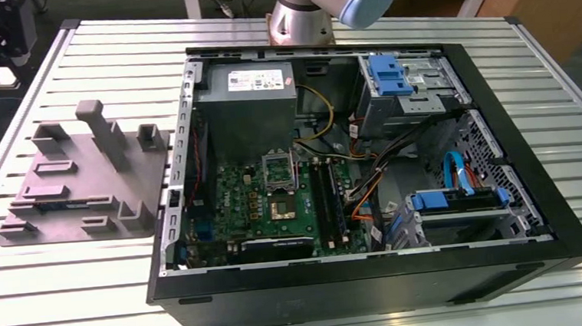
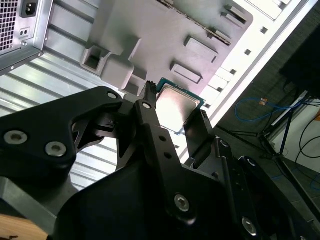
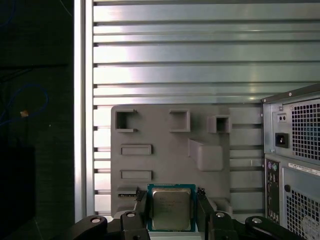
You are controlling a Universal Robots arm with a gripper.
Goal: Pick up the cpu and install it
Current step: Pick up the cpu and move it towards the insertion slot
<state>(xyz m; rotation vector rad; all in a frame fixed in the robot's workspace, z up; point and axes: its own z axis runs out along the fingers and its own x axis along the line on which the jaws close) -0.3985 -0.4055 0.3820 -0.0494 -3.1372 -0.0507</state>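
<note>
Black two-finger gripper (image 3: 171, 202) pinches the small flat square silver-topped cpu (image 3: 171, 210) by opposite edges, well above the grey moulded plastic tray (image 3: 160, 162); the open black computer case (image 1: 382, 287) sits just beside the tray, on the exterior view's right.

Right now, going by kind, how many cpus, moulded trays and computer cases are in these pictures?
cpu, between the fingers of the gripper: 1
grey tray: 1
computer case: 1
Total: 3
</note>
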